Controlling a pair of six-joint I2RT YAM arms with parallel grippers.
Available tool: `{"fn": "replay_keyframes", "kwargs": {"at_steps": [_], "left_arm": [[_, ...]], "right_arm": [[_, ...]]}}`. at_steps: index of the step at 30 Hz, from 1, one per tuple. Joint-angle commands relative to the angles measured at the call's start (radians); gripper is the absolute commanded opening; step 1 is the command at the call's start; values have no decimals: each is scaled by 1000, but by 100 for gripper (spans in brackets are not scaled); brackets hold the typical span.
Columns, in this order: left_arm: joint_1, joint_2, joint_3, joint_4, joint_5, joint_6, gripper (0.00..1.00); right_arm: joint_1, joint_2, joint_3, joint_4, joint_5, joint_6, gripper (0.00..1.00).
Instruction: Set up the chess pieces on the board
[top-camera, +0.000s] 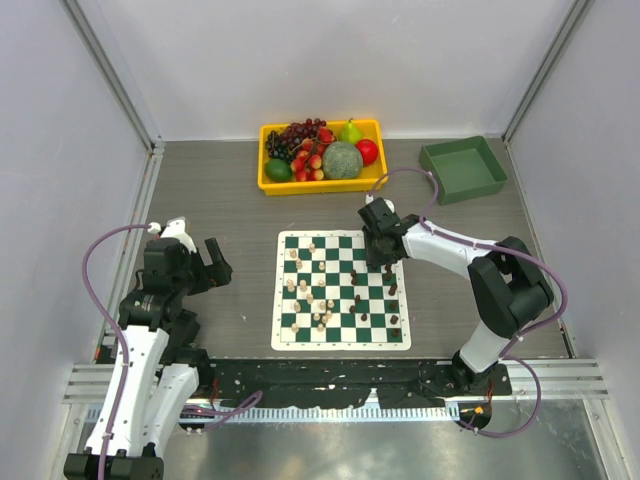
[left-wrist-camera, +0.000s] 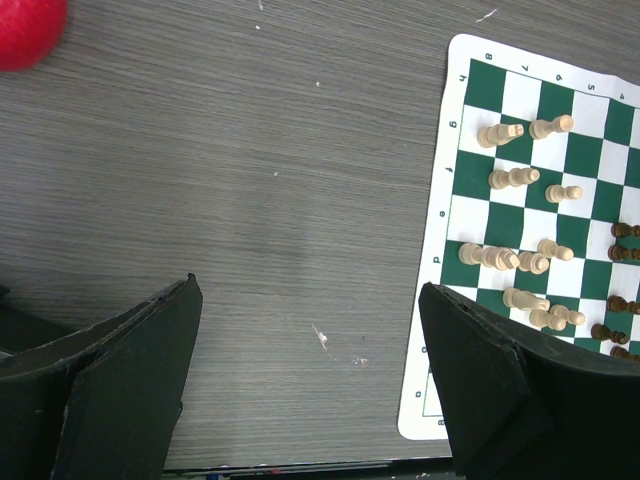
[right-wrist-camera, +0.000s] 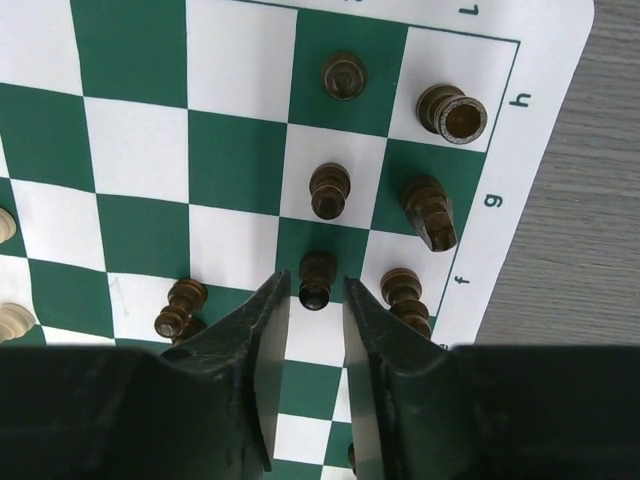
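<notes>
The green and white board (top-camera: 283, 340) lies in the middle of the table. Light chess pieces (top-camera: 310, 295) stand scattered on its left half, dark ones (top-camera: 392, 290) on its right half. My right gripper (top-camera: 383, 256) hangs low over the board's right side. In the right wrist view its jaws (right-wrist-camera: 316, 285) are slightly apart, straddling the head of a dark pawn (right-wrist-camera: 318, 268) with a thin gap on each side. Other dark pieces (right-wrist-camera: 330, 190) stand around it. My left gripper (top-camera: 218, 266) is wide open and empty (left-wrist-camera: 310, 285) over bare table left of the board (left-wrist-camera: 445, 200).
A yellow tray (top-camera: 320, 186) full of fruit stands at the back centre. A green bin (top-camera: 465, 165) sits at the back right. A red fruit (left-wrist-camera: 28, 30) shows at the top left of the left wrist view. Light pieces (left-wrist-camera: 510, 260) stand near the board's left edge.
</notes>
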Motion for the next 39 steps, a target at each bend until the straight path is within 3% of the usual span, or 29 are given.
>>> {"fn": "replay_keyframes", "kwargs": {"at_steps": [1,11,28,39], "left_arm": [[3,-2,19,16,17,-12,98],[3,-2,20,17,17,-12,98],[4,-4,20,11,20,-7,98],[3,4,22,11,21,-7,98]], "right_arm": [[-3,-40,33,-8,3,1,37],[60,-162,46,-25,-53,-9,43],[114,35,116,-31,-70,10,43],[114,76,131,-26,-92,1,36]]}}
